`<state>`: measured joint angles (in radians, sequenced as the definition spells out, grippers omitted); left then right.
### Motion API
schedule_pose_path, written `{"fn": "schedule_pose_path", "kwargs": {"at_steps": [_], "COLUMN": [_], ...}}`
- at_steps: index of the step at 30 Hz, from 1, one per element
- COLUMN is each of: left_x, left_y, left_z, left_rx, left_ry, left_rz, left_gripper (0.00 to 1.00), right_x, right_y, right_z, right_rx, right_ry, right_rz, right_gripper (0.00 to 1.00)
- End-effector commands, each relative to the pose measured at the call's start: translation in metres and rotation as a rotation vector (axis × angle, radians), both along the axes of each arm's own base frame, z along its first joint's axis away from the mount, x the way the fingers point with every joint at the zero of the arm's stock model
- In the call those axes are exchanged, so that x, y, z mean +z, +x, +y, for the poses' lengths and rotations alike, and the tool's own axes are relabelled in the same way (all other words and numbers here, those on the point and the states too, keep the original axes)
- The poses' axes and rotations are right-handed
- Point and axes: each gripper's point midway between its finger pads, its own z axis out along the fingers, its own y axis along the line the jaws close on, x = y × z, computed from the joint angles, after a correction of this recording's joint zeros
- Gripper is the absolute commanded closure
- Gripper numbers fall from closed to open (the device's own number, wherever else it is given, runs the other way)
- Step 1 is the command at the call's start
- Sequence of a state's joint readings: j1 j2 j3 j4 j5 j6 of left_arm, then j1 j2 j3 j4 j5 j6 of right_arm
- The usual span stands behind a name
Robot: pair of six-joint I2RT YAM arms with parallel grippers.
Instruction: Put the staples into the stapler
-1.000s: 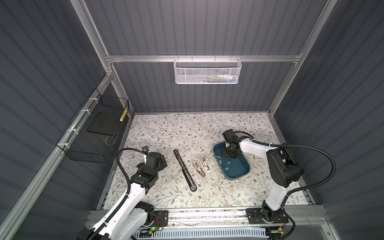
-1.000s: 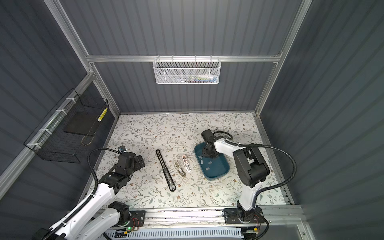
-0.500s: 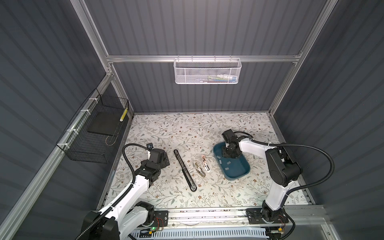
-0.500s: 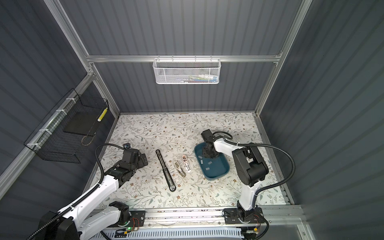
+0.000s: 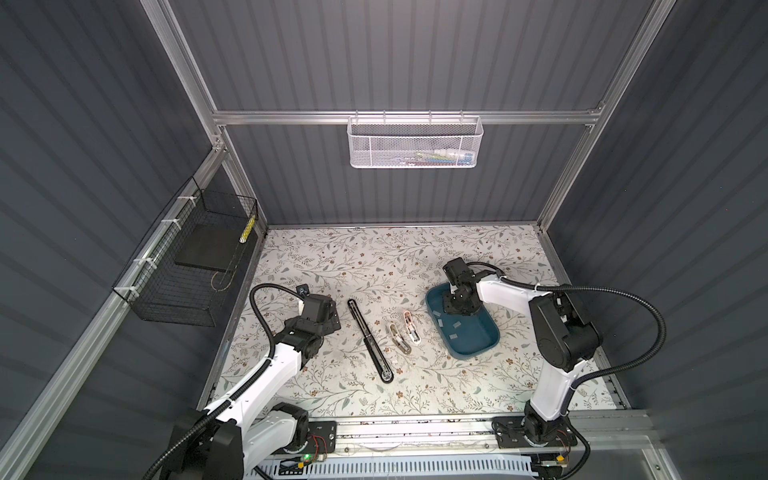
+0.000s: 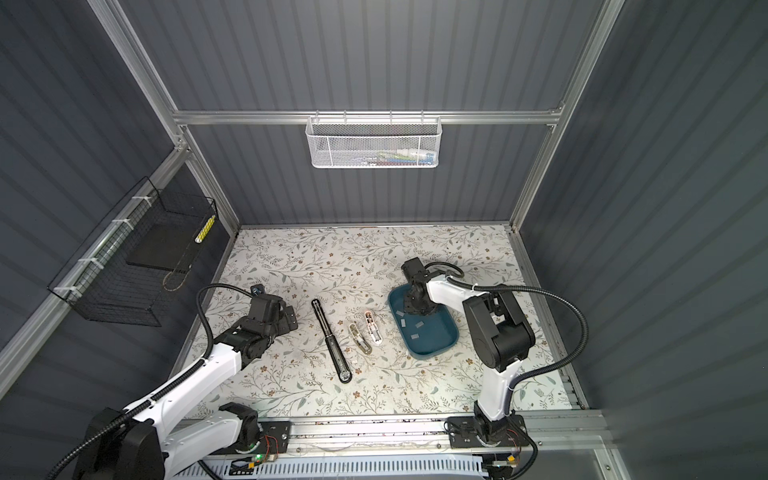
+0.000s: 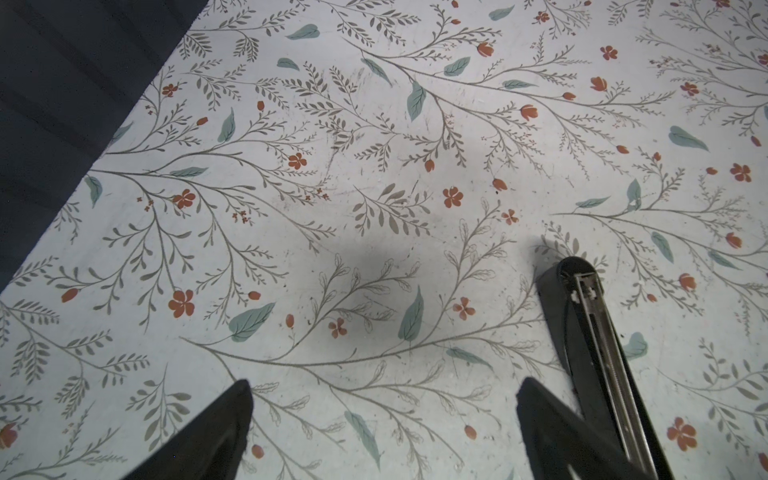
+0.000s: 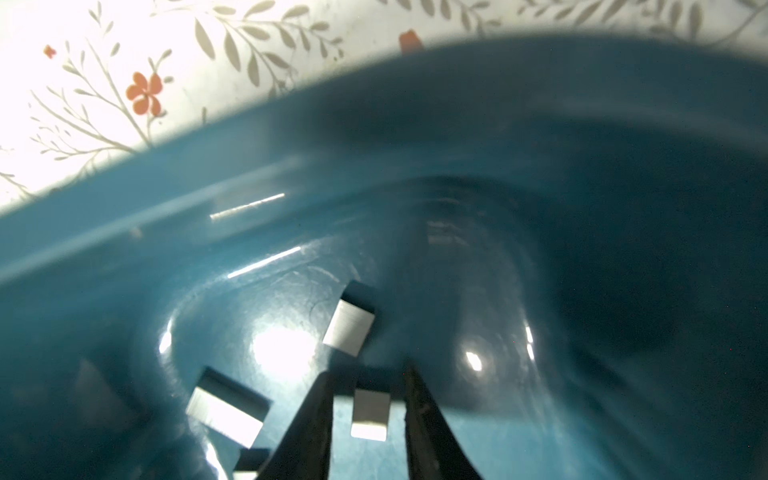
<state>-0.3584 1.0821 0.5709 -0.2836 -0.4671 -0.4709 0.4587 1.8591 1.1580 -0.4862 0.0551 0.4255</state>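
A long black stapler (image 5: 370, 336) (image 6: 332, 338) lies opened flat on the floral table; its far tip shows in the left wrist view (image 7: 590, 332). Several silver staples (image 5: 454, 336) lie in a blue tray (image 5: 478, 345) (image 6: 436, 345). My right gripper (image 5: 457, 307) (image 8: 369, 372) reaches down into the tray's far end. Its jaws are narrowly open around one staple strip (image 8: 370, 413), with a gap on each side. Two more strips (image 8: 349, 328) lie close by. My left gripper (image 5: 330, 322) (image 7: 384, 384) hovers wide open and empty over bare table, left of the stapler's far end.
Two small staplers, one beige (image 5: 399, 340) and one white (image 5: 411, 328), lie opened between the black stapler and the tray. A black wire basket (image 5: 195, 270) hangs on the left wall. A white mesh basket (image 5: 413, 141) hangs on the back wall.
My left arm has reached forward and to the right, toward the black stapler's far end. The right gripper has stayed in the tray, its jaws shifting only slightly.
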Motion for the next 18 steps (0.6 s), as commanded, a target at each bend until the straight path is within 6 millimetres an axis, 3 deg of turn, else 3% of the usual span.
{"fn": "schedule_pose_path", "kwargs": {"at_steps": [1,18], "left_x": [0.0119,0.0137], "left_y": [0.0101,0.0096], "left_z": [-0.0039,-0.0035], "left_rx": [-0.012,-0.011], "left_ry": [-0.007,-0.01], "left_rz": [-0.027,-0.038], "left_gripper": [0.01,0.01], "right_x": [-0.0103,-0.0174], "right_y": [-0.0049,-0.0035], "right_z": [-0.0023,0.0024], "right_rx": [0.0,0.004], "right_ry": [-0.017,-0.008], "right_rz": [0.041,0.058], "right_gripper": [0.69,0.82]}}
